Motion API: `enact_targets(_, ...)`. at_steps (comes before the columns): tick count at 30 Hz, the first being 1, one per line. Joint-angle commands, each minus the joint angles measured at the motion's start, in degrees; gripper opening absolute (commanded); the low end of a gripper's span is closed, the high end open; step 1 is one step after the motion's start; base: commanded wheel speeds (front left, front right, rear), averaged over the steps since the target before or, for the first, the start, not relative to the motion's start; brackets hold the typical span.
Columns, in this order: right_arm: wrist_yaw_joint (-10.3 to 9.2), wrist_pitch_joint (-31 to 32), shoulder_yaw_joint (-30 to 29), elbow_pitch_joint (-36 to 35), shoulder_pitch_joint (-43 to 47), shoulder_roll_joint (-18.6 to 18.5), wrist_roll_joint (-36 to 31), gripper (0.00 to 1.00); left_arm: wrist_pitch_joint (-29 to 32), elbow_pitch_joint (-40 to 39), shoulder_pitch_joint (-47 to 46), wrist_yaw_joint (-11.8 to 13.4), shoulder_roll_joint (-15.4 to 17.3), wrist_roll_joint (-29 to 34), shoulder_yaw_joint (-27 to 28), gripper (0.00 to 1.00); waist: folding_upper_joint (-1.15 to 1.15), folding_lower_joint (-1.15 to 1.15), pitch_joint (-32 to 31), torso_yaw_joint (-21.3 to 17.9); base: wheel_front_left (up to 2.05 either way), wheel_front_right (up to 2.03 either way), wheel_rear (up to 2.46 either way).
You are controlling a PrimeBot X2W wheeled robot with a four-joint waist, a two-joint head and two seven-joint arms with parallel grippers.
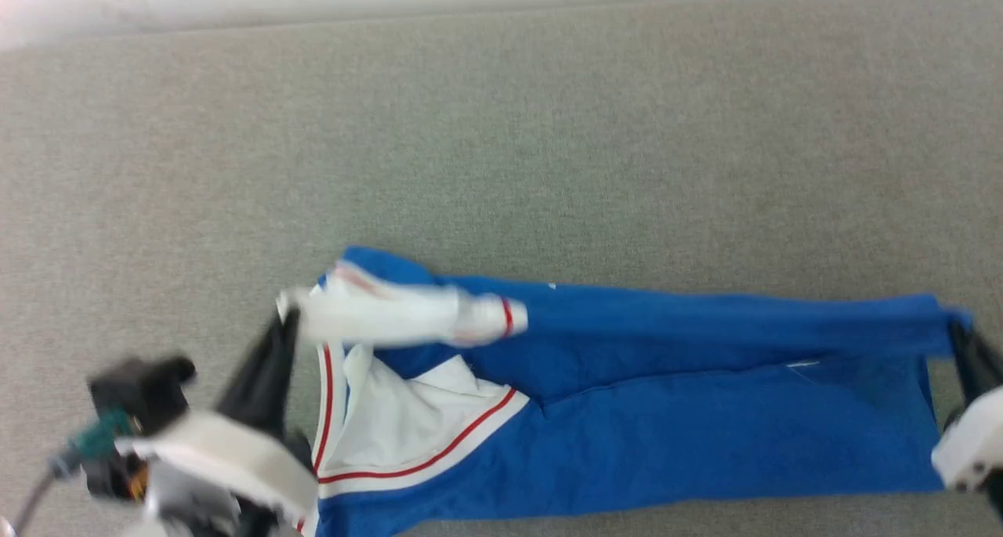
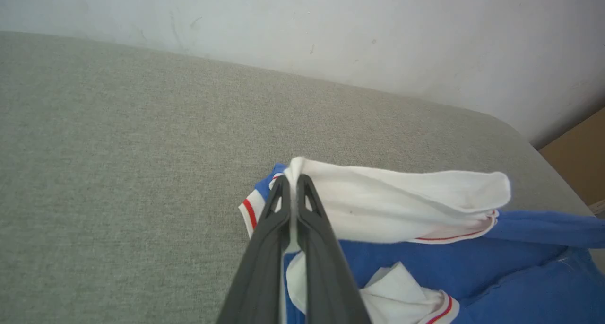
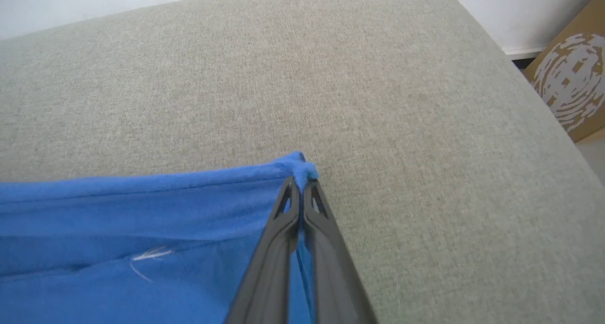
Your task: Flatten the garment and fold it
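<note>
Grey cushion point(image 1: 501, 129), broad. Garment point(image 1: 666, 396) lies across its near half, drawn taut left to right, probably to flatten it before folding. Left gripper point(image 1: 287, 321) pinches the white sleeve point(image 2: 378, 196) edge; right gripper point(image 1: 957, 335) pinches a blue hem corner point(image 3: 302, 165). Wrist views show both pinches crisply; head view blurs them.

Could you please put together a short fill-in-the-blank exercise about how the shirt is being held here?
The left gripper is shut on a ____ sleeve of the garment.
The right gripper is shut on a ____ corner of it.
The thin stripes edging its white parts are ____.
Missing words: white; blue; red.
</note>
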Motion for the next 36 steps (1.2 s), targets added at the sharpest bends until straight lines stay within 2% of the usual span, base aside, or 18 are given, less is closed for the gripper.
enact_targets(1,-0.12,-0.4,-0.4,0.1,0.8,0.2,0.0,0.0,-0.5,0.0,0.9,0.3,-0.2,-0.3,0.1,0.0,0.0,0.02,-1.1,0.5,0.0,0.0,0.0)
enact_targets(8,-0.12,-0.8,0.3,3.1,4.5,2.5,-0.5,0.0,-1.5,7.1,4.9,-1.7,-2.2,-1.8,-3.0,0.0,0.0,0.02,-2.9,0.7,0.0,0.0,0.0)
enact_targets(12,-0.12,-0.9,1.2,5.2,4.0,2.4,-1.0,0.0,0.0,13.0,3.5,-4.6,-1.9,-1.2,-6.0,0.0,0.0,0.02,-3.8,0.4,0.0,0.0,0.0)
enact_targets(13,-0.12,-0.9,1.4,5.7,3.8,2.3,-1.1,0.03,0.3,14.4,2.9,-5.2,-1.8,-0.8,-6.8,0.0,0.0,0.02,-4.0,0.3,0.0,0.0,0.0)
enact_targets(14,-0.12,-0.7,1.5,6.2,3.6,2.1,-1.2,0.25,0.3,15.6,2.4,-5.6,-2.0,-0.6,-7.2,0.19,0.0,0.02,-4.2,0.2,0.0,0.0,0.0)
enact_targets(15,-0.12,-0.5,1.7,6.6,3.4,1.9,-1.2,0.47,0.1,16.6,1.9,-5.7,-2.3,-0.4,-7.4,0.65,0.0,0.02,-4.3,0.1,0.0,0.0,0.0)
enact_targets(16,-0.12,-0.4,1.8,6.9,3.1,1.7,-1.2,0.98,-0.4,17.4,1.4,-5.8,-2.7,-0.3,-7.5,0.98,0.0,0.02,-4.4,0.0,0.0,0.0,0.0)
enact_targets(21,-0.12,1.0,0.6,6.3,2.2,2.2,1.9,1.0,-3.9,18.5,0.0,-5.2,-4.4,-0.5,-6.0,1.0,0.0,0.02,-4.9,-0.4,0.0,0.0,0.0)
enact_targets(28,-0.12,1.5,-3.3,1.8,1.8,3.1,4.5,1.0,-10.0,13.2,1.2,-1.8,-4.0,-0.1,-0.7,1.0,0.0,0.02,-4.3,-0.6,0.0,0.0,0.0)
enact_targets(36,-0.12,3.0,-1.8,2.4,3.9,2.8,4.4,1.0,-10.3,6.5,2.9,1.6,-3.1,1.7,0.2,1.0,0.0,0.02,-3.0,0.4,0.0,0.0,0.0)
